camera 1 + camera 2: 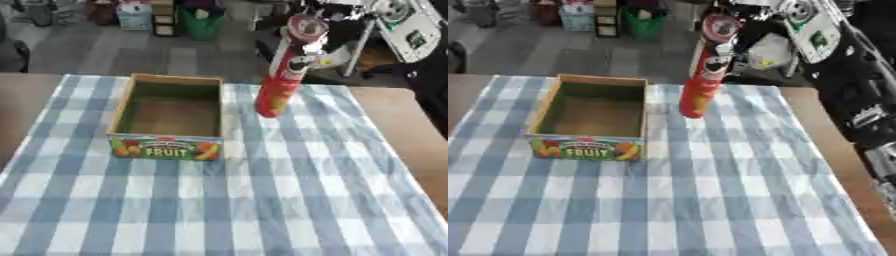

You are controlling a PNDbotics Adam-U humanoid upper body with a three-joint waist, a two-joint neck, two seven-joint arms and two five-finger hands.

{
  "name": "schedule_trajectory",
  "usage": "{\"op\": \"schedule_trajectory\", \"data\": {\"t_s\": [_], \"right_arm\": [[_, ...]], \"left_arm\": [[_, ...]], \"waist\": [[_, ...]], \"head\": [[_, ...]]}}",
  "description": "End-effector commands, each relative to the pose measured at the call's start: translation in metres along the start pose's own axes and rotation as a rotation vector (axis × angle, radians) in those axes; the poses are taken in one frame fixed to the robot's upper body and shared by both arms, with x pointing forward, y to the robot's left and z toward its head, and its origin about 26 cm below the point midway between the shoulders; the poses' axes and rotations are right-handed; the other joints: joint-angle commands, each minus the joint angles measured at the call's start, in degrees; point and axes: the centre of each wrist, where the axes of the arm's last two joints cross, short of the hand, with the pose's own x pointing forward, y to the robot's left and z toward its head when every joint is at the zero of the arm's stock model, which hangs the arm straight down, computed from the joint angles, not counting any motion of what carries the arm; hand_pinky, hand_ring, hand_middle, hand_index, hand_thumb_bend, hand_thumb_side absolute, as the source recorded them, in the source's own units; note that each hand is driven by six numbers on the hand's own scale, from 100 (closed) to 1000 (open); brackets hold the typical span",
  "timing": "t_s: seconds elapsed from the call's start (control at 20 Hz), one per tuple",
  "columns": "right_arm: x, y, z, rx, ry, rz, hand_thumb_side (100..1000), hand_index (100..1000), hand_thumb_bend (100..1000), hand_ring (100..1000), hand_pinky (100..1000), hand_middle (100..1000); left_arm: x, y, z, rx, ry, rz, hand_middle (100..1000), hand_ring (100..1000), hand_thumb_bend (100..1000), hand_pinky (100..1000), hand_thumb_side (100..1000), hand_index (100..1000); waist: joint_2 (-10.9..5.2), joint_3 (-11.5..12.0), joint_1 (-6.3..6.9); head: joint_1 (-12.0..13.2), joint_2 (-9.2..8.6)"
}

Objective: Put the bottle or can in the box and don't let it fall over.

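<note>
Tall red cylindrical can (284, 75) tilted, right of box, held near top | right robot hand (308, 46) fingers wrapping it | open cardboard box (166, 117) reads "FRUIT" | blue-white checked bench (262, 200)

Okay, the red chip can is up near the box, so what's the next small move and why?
Probably carry the red chip can a little to the left until its base hangs over the open fruit box, then straighten it. The can is tilted, top leaning right, held near its top by the right hand; its base is right of the box, near the checked cloth. The box looks empty.
</note>
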Motion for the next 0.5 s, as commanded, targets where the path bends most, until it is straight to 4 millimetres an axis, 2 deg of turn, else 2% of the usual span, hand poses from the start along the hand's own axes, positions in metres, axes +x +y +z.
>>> {"op": "schedule_trajectory", "data": {"t_s": [0.05, 0.3, 0.5], "right_arm": [[0.021, -0.029, 0.002, -0.062, -0.063, 0.048, 297, 812, 100, 498, 369, 654], [0.049, -0.037, -0.014, -0.062, -0.153, 0.077, 300, 816, 100, 500, 373, 660], [0.06, -0.033, -0.026, -0.034, -0.186, 0.086, 301, 823, 100, 502, 376, 668]], "left_arm": [[0.007, 0.002, -0.006, -0.005, -0.033, -0.002, 515, 522, 314, 690, 468, 695], [0.01, -0.001, -0.01, -0.017, -0.052, 0.012, 515, 521, 315, 690, 468, 695], [0.013, -0.003, -0.013, -0.024, -0.066, 0.021, 514, 521, 317, 690, 467, 695]], "waist": [[-1.0, 0.64, 0.43], [-0.69, 2.74, 0.56], [-0.25, 4.48, 0.59]], "head": [[-0.2, -0.58], [-0.92, -0.99], [-1.86, -1.52]]}}
